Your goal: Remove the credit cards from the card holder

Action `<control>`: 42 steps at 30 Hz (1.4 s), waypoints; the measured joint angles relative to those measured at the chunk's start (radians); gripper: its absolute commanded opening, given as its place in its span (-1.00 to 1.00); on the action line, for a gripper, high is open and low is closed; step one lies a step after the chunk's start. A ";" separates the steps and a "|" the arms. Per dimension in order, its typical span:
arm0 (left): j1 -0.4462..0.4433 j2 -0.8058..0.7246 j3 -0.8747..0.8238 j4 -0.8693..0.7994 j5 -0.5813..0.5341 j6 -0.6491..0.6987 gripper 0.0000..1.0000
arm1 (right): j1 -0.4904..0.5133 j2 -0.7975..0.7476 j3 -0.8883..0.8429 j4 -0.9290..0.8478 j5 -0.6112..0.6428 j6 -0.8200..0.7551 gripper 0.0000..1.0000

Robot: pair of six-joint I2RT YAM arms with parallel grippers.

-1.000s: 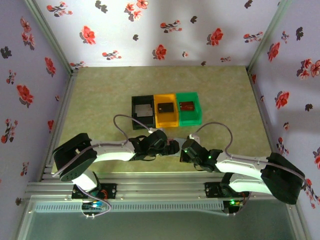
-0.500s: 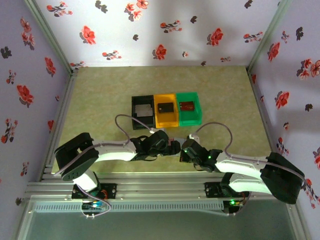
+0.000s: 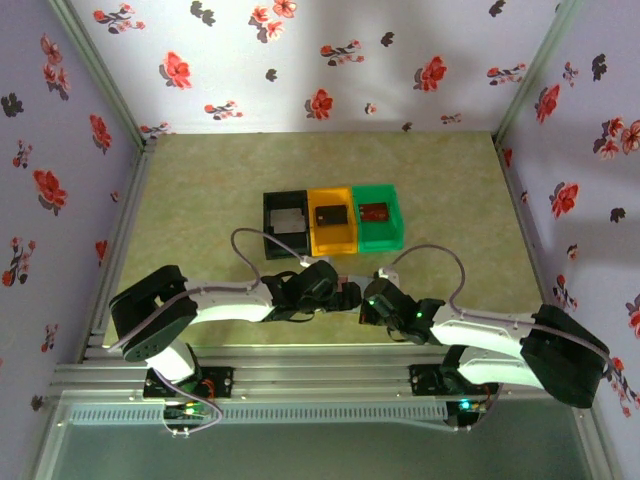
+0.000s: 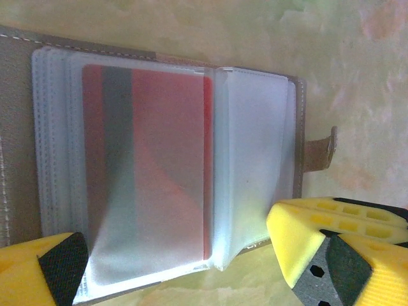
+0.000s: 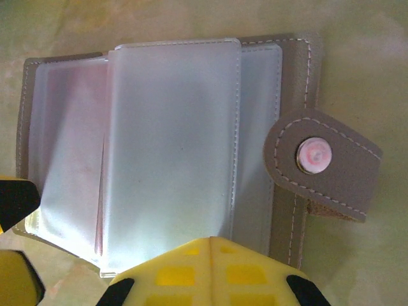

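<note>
This looks like a small test booth for robots, as in a lab, not a home. A table (image 3: pixel 200 190) with a yellow-green top is closed in on the left, right and far sides by walls (image 3: pixel 300 100) covered with a red and black flower pattern. Metal posts (image 3: pixel 100 75) are set in the far corners. Two white and black robot arms (image 3: pixel 225 300) are bolted to a metal rail (image 3: pixel 320 378) at the near edge. Grey cables (image 3: pixel 236 243) are looped over them, and a little green light (image 3: pixel 465 405) is lit. Three small plastic bins (image 3: pixel 335 245) are lined up in the middle.
</note>
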 measured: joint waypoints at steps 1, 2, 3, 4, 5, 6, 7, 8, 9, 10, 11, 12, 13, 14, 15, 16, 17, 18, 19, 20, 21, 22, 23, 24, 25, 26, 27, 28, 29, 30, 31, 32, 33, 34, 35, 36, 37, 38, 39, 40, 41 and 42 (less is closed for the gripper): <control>0.000 0.000 0.001 -0.003 -0.002 0.003 0.99 | 0.000 0.000 0.000 0.000 0.000 0.000 -0.92; 0.000 0.000 0.003 -0.010 -0.003 0.005 0.99 | 0.000 0.000 0.000 0.000 0.000 0.000 -0.92; -0.001 0.000 0.005 -0.016 -0.006 0.007 1.00 | 0.000 0.000 0.000 0.000 0.000 0.000 -0.92; -0.002 0.000 0.006 -0.018 -0.009 0.008 1.00 | 0.000 0.000 0.000 0.000 0.000 0.000 -0.93; -0.002 0.000 0.006 -0.021 -0.011 0.008 1.00 | 0.000 0.000 0.000 0.000 0.000 0.000 -0.93; -0.002 0.000 0.006 -0.022 -0.014 0.008 0.99 | 0.000 0.000 0.000 0.000 0.000 0.000 -0.93; -0.002 0.000 0.007 -0.023 -0.016 0.010 0.99 | 0.000 0.000 0.000 0.000 0.000 0.000 -0.93; -0.002 0.000 0.007 -0.025 -0.018 0.011 1.00 | 0.000 0.000 0.000 0.000 0.000 0.000 -0.93; -0.002 0.000 0.007 -0.025 -0.018 0.011 1.00 | 0.000 0.000 0.000 0.000 0.000 0.000 -0.93; -0.002 0.000 0.008 -0.026 -0.018 0.011 0.99 | 0.000 0.000 0.000 0.000 0.000 0.000 -0.93; -0.002 0.000 0.008 -0.026 -0.018 0.012 1.00 | 0.000 0.000 0.000 0.000 -0.001 0.000 -0.93; -0.002 0.000 0.008 -0.027 -0.018 0.012 0.99 | 0.000 0.000 0.000 0.000 -0.001 0.000 -0.93; -0.002 0.000 0.009 -0.029 -0.019 0.012 0.99 | 0.000 0.000 0.000 0.000 -0.001 0.000 -0.93; -0.002 0.000 0.010 -0.030 -0.020 0.012 1.00 | 0.000 0.000 0.000 0.000 -0.002 0.000 -0.94; -0.002 0.000 0.011 -0.034 -0.020 0.014 0.99 | 0.000 0.000 0.000 0.000 -0.002 0.000 -0.94; -0.002 0.000 0.011 -0.035 -0.020 0.015 0.99 | 0.000 0.000 0.000 0.000 -0.002 0.000 -0.93; -0.002 0.000 0.011 -0.036 -0.020 0.016 1.00 | 0.000 0.000 0.000 0.000 -0.002 0.000 -0.94; -0.002 0.000 0.012 -0.037 -0.020 0.017 1.00 | 0.000 0.000 0.000 0.000 -0.002 0.000 -0.94; -0.002 0.000 0.013 -0.039 -0.020 0.019 1.00 | 0.000 0.000 0.000 0.000 -0.002 0.000 -0.94; -0.002 0.000 0.014 -0.042 -0.021 0.023 0.99 | 0.000 0.000 0.000 0.000 -0.002 0.000 -0.93; -0.002 0.000 0.016 -0.045 -0.021 0.024 0.99 | 0.000 0.000 0.000 0.000 -0.002 0.000 -0.94; -0.002 0.000 0.018 -0.047 -0.021 0.027 0.99 | 0.000 0.000 0.000 0.000 -0.002 0.000 -0.94; -0.002 0.000 0.019 -0.048 -0.026 0.028 0.99 | 0.000 0.000 0.000 0.000 -0.002 0.000 -0.94; -0.002 0.000 0.021 -0.052 -0.028 0.030 0.99 | 0.000 0.000 0.000 0.000 -0.002 0.000 -0.94; -0.002 0.000 0.021 -0.052 -0.029 0.031 1.00 | 0.000 0.000 0.000 0.000 -0.002 0.000 -0.94; -0.002 0.000 0.021 -0.053 -0.029 0.031 0.99 | 0.000 0.000 0.000 0.000 -0.002 0.000 -0.94; -0.003 0.000 0.021 -0.055 -0.029 0.031 1.00 | 0.000 0.000 0.000 0.000 -0.002 0.000 -0.94; -0.003 0.000 0.021 -0.056 -0.029 0.031 1.00 | 0.000 0.000 0.000 0.000 -0.002 0.000 -0.94; -0.005 0.002 0.023 -0.058 -0.029 0.031 0.99 | 0.000 0.000 0.000 0.000 -0.002 0.000 -0.94; -0.007 0.004 0.025 -0.059 -0.030 0.031 0.99 | 0.000 0.000 0.000 0.000 -0.002 0.000 -0.94; -0.009 0.006 0.026 -0.059 -0.032 0.031 1.00 | 0.000 0.000 0.000 0.000 -0.002 0.000 -0.94; -0.011 0.009 0.027 -0.059 -0.035 0.031 1.00 | 0.000 0.000 0.000 0.000 -0.002 0.000 -0.94; -0.013 0.012 0.028 -0.059 -0.038 0.031 1.00 | 0.000 0.000 0.000 0.000 -0.002 0.000 -0.94; -0.014 0.014 0.029 -0.059 -0.039 0.031 1.00 | 0.000 0.000 0.000 0.000 -0.002 0.000 -0.94; -0.014 0.015 0.031 -0.058 -0.039 0.031 1.00 | 0.000 0.000 0.000 0.000 -0.002 0.000 -0.94; -0.015 0.016 0.032 -0.059 -0.040 0.031 0.99 | 0.000 0.000 0.000 0.000 -0.002 0.000 -0.94; -0.015 0.016 0.032 -0.058 -0.040 0.031 0.99 | 0.000 0.000 0.000 0.000 -0.002 0.000 -0.94; -0.016 0.017 0.032 -0.058 -0.041 0.031 1.00 | 0.000 0.000 0.000 0.000 -0.002 0.000 -0.94; -0.016 0.018 0.032 -0.058 -0.043 0.031 1.00 | 0.000 0.000 0.000 0.000 -0.002 0.000 -0.94; -0.016 0.018 0.032 -0.058 -0.043 0.031 0.99 | 0.000 0.000 0.000 0.000 -0.002 0.000 -0.94; -0.016 0.018 0.032 -0.058 -0.043 0.031 1.00 | 0.000 0.000 0.000 0.000 -0.002 0.000 -0.94; -0.017 0.018 0.032 -0.058 -0.043 0.031 0.99 | 0.000 0.000 0.000 0.000 -0.002 0.000 -0.94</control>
